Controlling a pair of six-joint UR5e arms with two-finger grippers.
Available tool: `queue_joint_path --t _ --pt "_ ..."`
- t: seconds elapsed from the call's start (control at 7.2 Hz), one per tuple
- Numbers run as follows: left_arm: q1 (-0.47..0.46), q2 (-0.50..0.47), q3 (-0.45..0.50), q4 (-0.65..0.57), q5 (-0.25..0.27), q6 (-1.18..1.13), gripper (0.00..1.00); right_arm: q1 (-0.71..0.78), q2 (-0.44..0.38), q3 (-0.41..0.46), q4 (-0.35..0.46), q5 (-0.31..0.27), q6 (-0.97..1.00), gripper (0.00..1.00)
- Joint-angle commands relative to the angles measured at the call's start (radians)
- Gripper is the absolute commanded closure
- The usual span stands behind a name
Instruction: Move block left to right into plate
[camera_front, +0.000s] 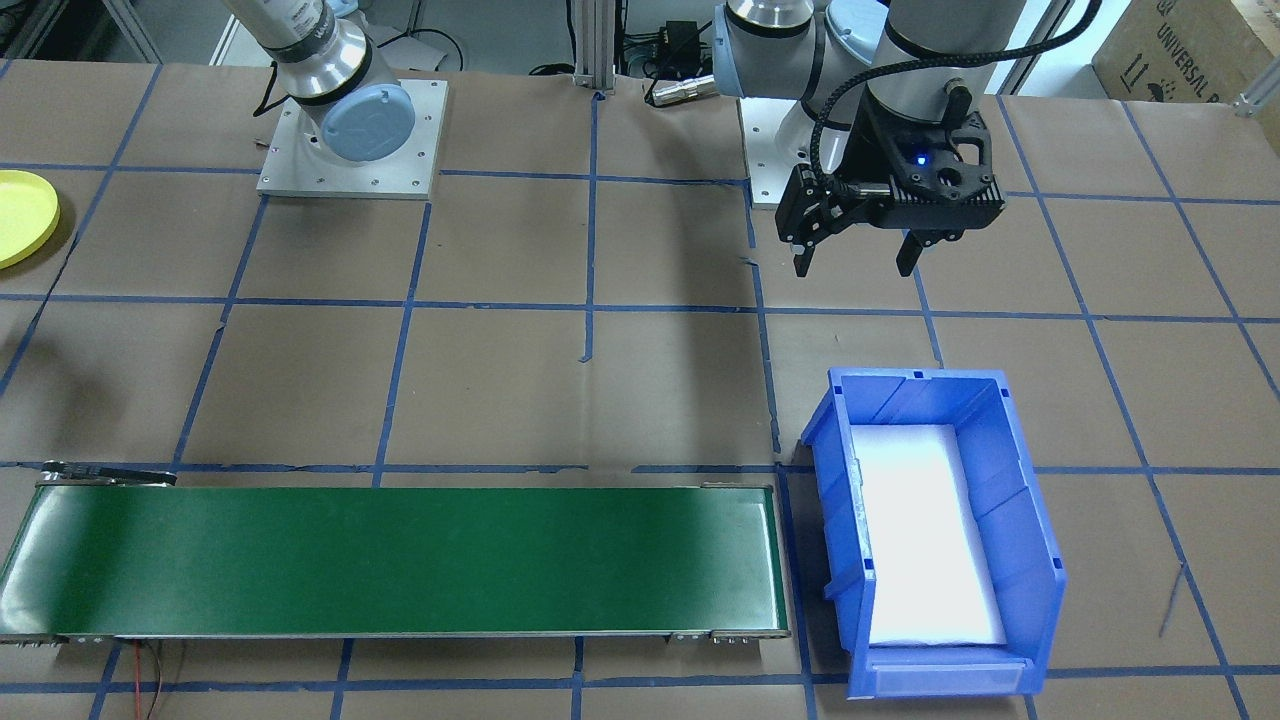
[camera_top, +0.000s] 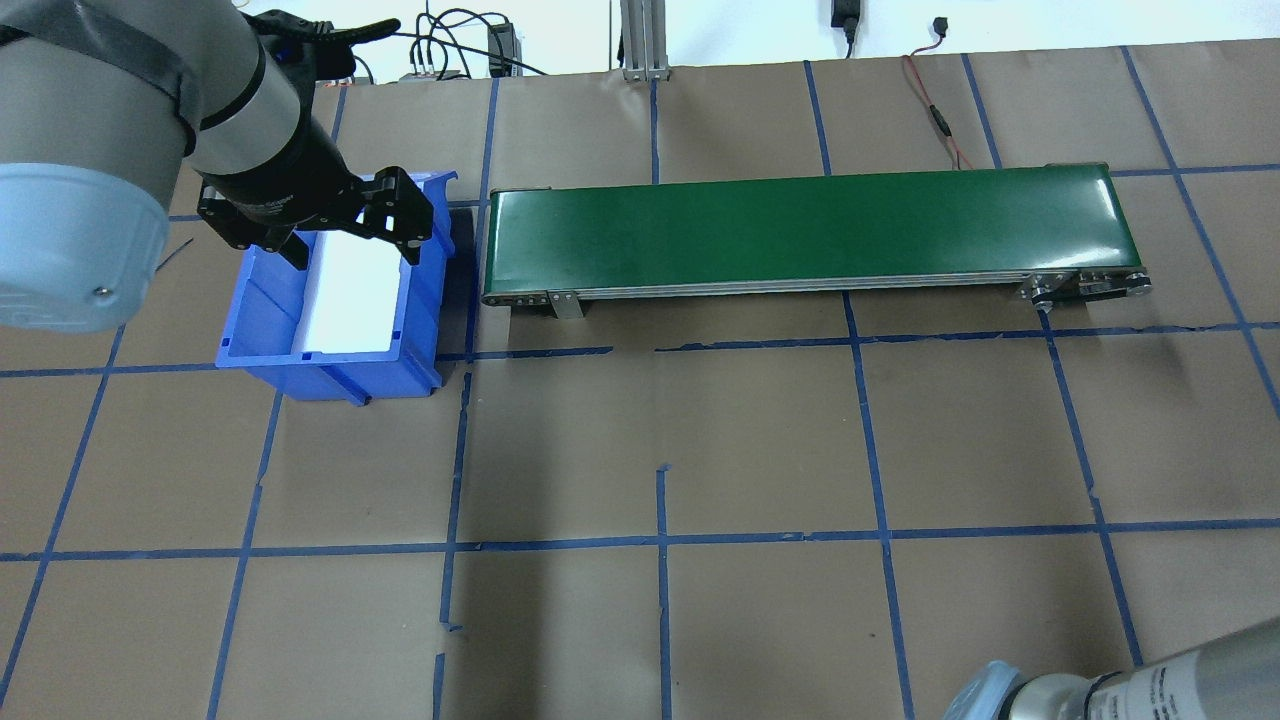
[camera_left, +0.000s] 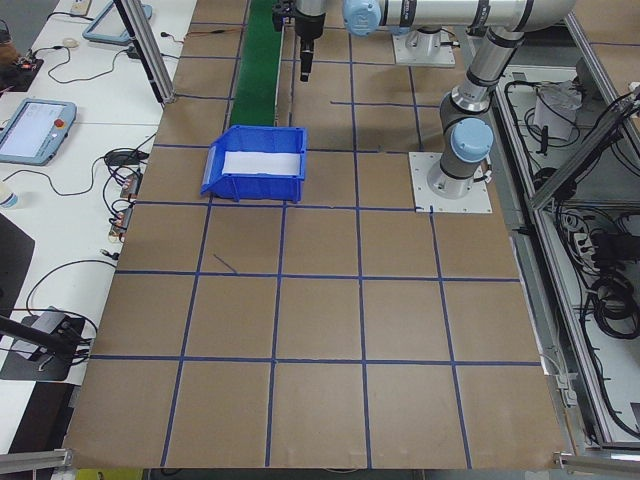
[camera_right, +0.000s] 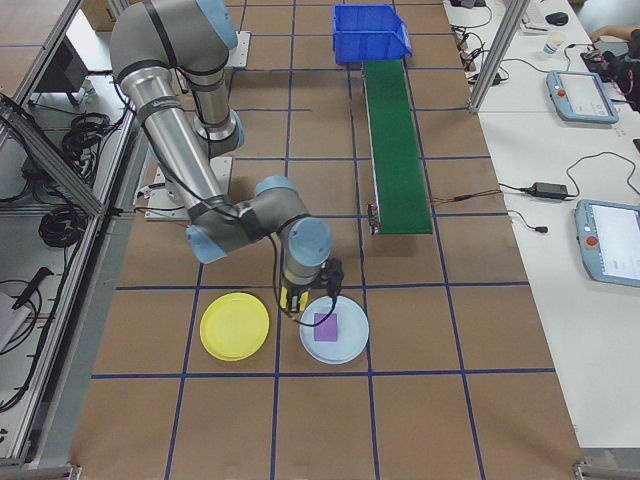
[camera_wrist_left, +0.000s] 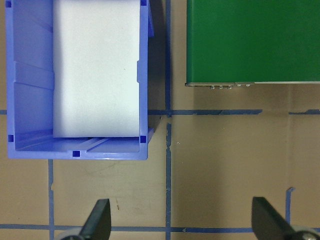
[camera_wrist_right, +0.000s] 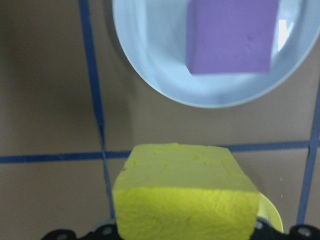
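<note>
Right wrist view: right gripper (camera_wrist_right: 182, 235) clamps yellow block (camera_wrist_right: 185, 192); yellow plate (camera_right: 235, 327) just beside, toward robot base; left gripper (camera_front: 858, 258) spread, far off.

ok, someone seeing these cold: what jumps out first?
Probably the right gripper holding a yellow block, low beside the pale plate that carries a purple block, with the yellow plate next to it. Then the long green conveyor with the blue bin at its end, the left gripper open and empty nearby.

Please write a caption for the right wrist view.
Right hand holds a yellow block near a pale plate bearing a purple block.
</note>
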Motion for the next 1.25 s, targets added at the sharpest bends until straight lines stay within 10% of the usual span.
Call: queue_joint_path --t 0.0,0.42,0.69,1.11 --pt "0.000 0.000 -0.001 0.000 0.000 0.000 0.00 -0.221 -0.001 0.128 -0.083 0.003 -0.151 0.70" --pt "0.017 0.000 0.010 0.003 0.006 0.000 0.00 -0.243 -0.016 0.192 -0.231 -0.003 -0.219 0.64" --pt "0.076 0.000 0.022 0.005 0.008 0.002 0.00 -0.243 -0.011 0.203 -0.230 0.054 -0.216 0.01" --pt "0.100 0.000 0.017 0.003 -0.002 0.000 0.00 -0.243 -0.007 0.206 -0.231 0.065 -0.218 0.00"
